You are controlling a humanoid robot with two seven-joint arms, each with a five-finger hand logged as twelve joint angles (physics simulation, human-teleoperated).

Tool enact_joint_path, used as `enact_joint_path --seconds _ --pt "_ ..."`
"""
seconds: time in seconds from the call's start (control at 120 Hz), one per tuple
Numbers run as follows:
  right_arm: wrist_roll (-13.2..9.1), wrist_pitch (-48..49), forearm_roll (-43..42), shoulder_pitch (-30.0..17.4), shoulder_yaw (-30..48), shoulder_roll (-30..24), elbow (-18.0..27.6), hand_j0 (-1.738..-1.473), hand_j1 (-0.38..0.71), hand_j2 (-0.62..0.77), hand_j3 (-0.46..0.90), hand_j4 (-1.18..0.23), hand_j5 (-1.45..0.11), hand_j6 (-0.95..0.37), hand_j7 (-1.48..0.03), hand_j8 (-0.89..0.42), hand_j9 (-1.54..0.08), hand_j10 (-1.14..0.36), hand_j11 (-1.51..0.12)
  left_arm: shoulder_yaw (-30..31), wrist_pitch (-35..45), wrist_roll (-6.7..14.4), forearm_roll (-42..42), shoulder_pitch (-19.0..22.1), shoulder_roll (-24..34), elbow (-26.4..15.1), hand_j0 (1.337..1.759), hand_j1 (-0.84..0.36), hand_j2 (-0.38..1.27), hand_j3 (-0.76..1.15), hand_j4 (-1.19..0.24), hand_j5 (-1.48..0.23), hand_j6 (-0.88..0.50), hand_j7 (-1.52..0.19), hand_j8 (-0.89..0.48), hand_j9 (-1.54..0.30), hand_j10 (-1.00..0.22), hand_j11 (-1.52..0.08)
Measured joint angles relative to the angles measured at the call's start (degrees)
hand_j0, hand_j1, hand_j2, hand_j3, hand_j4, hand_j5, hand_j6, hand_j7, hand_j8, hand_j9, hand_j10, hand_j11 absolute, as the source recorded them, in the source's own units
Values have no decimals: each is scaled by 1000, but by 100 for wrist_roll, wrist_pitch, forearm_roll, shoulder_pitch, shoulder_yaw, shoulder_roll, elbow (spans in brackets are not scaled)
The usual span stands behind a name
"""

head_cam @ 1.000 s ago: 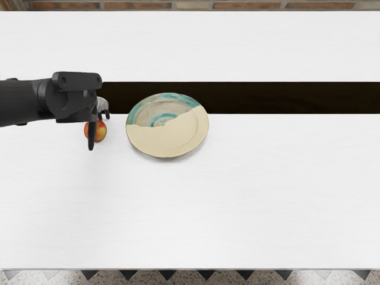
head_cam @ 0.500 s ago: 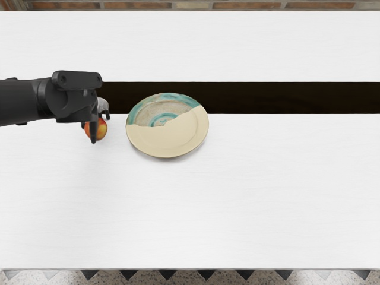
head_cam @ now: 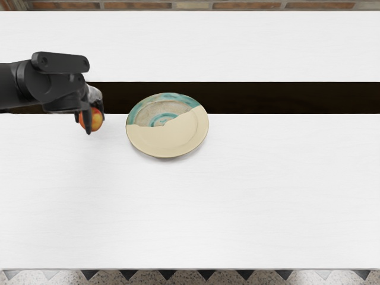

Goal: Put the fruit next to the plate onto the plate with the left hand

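A small red and yellow fruit (head_cam: 94, 120) is held in my left hand (head_cam: 89, 114), whose dark fingers curl around it. The hand and fruit hang a little above the white table, to the left of the plate (head_cam: 176, 141). The plate is round, cream in front and teal-ringed at the back, and nothing lies on it. My left arm (head_cam: 35, 86) reaches in from the left edge. The upper part of the fruit is hidden behind the hand.
A dark gap (head_cam: 285, 97) runs across the table behind the plate. White tabletop (head_cam: 237, 196) stretches in front of and to the right of the plate.
The left hand has closed on the fruit and lifted it up and slightly left, off the table. The plate has not moved.
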Motion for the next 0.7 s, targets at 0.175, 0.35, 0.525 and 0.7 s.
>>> enact_joint_path --seconds 0.175,0.35,0.525,0.7 --pt "1 0 0 0 0 0 0 -1658 -305 -7 0 -37 -47 -37 -47 -37 -47 -37 -47 -12 -50 1 -2 -149 174 -146 1648 -362 169 0 -431 -980 -261 -972 -317 -971 -699 -972" --pt "1 0 0 0 0 0 0 -1658 -305 -7 0 -37 -47 -37 -47 -37 -47 -37 -47 -228 -291 36 16 -220 428 -168 1645 -358 154 0 -418 -1033 -242 -1016 -298 -1011 -721 -1012" --pt "1 0 0 0 0 0 0 -1658 -305 -7 0 -37 -48 -37 -47 -37 -47 -37 -47 -538 -641 80 58 -342 736 -153 1643 -372 227 0 -420 -1049 -240 -1033 -293 -1034 -736 -1039" --pt "1 0 0 0 0 0 0 -1658 -305 -7 0 -37 -47 -37 -47 -37 -47 -37 -47 -1031 -1143 86 85 -343 1071 -109 1640 -497 465 0 -379 -1065 -178 -1050 -243 -1055 -735 -1063"
